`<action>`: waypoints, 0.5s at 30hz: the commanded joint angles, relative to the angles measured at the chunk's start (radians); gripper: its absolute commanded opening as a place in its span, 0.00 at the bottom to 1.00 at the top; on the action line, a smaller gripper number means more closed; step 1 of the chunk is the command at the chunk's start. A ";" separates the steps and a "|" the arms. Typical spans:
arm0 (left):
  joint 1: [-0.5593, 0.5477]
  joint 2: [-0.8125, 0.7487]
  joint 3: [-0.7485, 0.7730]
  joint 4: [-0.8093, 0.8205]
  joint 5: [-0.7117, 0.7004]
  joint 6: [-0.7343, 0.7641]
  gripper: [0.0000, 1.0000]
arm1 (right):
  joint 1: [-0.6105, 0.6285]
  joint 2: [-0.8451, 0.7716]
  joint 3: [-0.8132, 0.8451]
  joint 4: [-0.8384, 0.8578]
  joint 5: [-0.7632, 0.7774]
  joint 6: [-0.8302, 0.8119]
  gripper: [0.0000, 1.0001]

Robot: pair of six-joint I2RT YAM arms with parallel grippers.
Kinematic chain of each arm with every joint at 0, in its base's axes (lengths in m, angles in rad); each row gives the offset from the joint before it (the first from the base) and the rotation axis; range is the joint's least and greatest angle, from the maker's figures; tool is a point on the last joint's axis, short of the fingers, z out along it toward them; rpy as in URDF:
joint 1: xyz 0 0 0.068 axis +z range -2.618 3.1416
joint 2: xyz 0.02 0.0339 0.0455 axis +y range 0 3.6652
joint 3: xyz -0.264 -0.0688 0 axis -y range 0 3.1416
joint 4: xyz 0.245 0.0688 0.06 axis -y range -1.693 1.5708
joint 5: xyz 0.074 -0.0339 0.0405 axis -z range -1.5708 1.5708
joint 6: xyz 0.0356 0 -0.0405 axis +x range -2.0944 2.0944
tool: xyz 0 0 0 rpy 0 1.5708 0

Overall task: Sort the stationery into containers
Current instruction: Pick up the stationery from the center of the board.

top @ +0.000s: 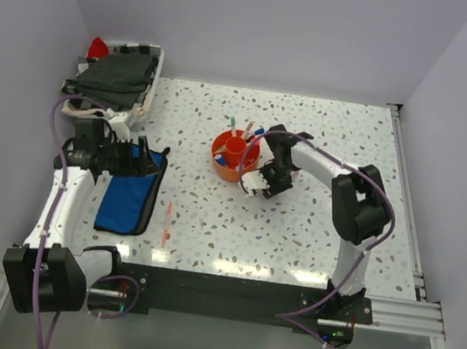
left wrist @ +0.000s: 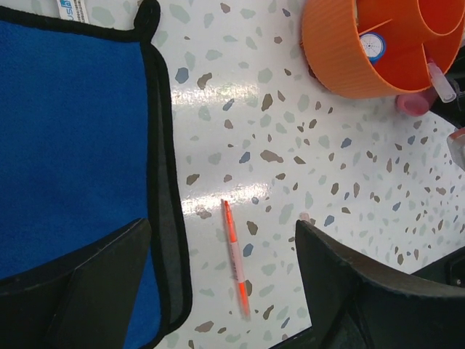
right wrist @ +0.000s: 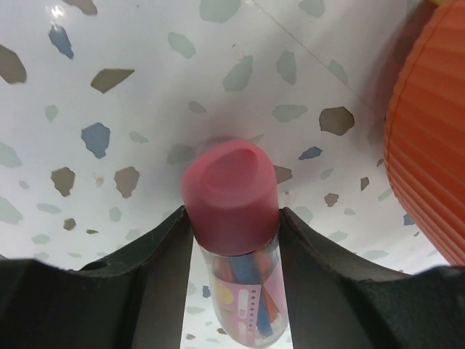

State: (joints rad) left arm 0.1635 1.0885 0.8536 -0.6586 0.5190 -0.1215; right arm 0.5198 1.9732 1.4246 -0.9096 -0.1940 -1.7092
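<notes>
**While the right hand (top: 258,185) grips the pink tube (right wrist: 232,193)**

When we look from the top, we see a speckled bench (top: 312,228). The right hand sits just beside the orange pot (top: 219,154). A few pens (top: 248,131) stand up in that pot. We cannot see the tube from here, for the hand hides it. The left hand (top: 143,158) hangs over the top end of the blue pouch (top: 126,203), which lies flat on the left side. One orange pen (top: 167,223) lies alone on the bench, just to the right of the pouch. At the back left stands a white tray (top: 155,65) with a dark cloth (top: 117,80) in it.

From the left wrist, we see the two fingers (left wrist: 87,283) of the left hand far apart. Below them lie the pouch with its black edge and the orange pen, near each other but not touching. The orange pot is at the top right, and a small blue and white round thing (left wrist: 373,46) rests inside it.

From the right wrist, we see the right hand's two fingers pressed on both sides of the tube, on the lower part of its pink cap. The see-through part of the tube shows coloured bits inside. The ribbed wall of the orange pot is close by on the right. We cannot tell if the tube touches the bench.
</notes>
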 commanded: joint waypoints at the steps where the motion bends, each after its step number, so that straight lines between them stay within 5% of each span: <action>1: 0.008 0.008 0.053 0.036 0.038 -0.017 0.86 | 0.000 -0.066 -0.043 -0.135 -0.186 0.158 0.00; 8: 0.008 0.019 0.059 0.079 0.053 -0.036 0.85 | -0.003 -0.302 0.031 -0.223 -0.384 0.492 0.00; 15: 0.005 0.066 0.099 0.071 0.052 -0.023 0.86 | -0.009 -0.404 0.001 0.077 -0.573 0.982 0.00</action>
State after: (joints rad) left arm 0.1635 1.1328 0.8932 -0.6212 0.5465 -0.1387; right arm 0.5148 1.5982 1.4265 -1.0294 -0.5980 -1.0924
